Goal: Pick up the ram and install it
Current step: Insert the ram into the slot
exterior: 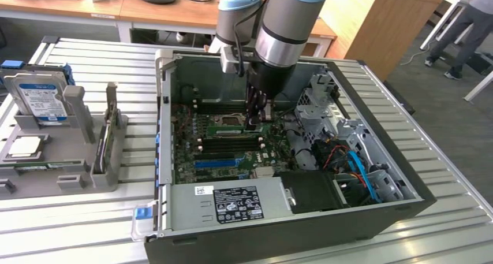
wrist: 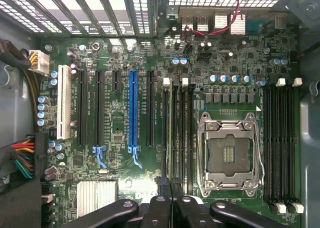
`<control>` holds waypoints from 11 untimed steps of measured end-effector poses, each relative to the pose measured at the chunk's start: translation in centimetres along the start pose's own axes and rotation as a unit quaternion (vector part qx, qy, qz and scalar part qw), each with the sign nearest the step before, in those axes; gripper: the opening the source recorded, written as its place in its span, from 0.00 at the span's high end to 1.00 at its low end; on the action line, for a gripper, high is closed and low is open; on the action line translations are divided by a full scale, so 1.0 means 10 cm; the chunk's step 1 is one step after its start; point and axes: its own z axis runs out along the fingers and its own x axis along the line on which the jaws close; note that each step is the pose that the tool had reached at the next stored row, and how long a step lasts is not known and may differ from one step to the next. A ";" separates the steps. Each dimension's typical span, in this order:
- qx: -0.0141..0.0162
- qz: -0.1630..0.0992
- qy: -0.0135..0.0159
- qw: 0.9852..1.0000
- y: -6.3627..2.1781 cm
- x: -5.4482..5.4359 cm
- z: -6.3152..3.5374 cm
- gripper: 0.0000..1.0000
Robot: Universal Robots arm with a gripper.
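Note:
My gripper [exterior: 257, 121] reaches down into the open computer case [exterior: 163, 131], just above the memory slots on the green motherboard [exterior: 189, 154]. The ram [wrist: 175, 133] shows edge-on as a thin green strip standing in one of the black slots beside the empty processor socket [wrist: 230, 153]. From the exterior view the ram [exterior: 231, 132] is a green strip lying along the slots. My gripper [wrist: 170, 193] is shut, its black fingers [wrist: 159, 208] meeting at one end of the ram. How deep the ram sits in the slot is not visible.
A grey fixture [exterior: 77, 160] at the exterior view's left holds a silver hard drive [exterior: 38, 99] and a square processor chip [exterior: 27, 145]. The power supply [exterior: 231, 203] and cables [exterior: 354, 166] crowd the case's near side. A person's legs [exterior: 462, 21] stand far right.

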 end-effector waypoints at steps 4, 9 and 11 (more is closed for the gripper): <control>0.000 0.000 0.000 1.000 0.000 -0.03 0.007 0.89; 0.000 0.000 0.000 1.000 0.000 -0.05 0.014 0.89; 0.000 0.000 0.000 1.000 0.000 -0.05 0.013 0.89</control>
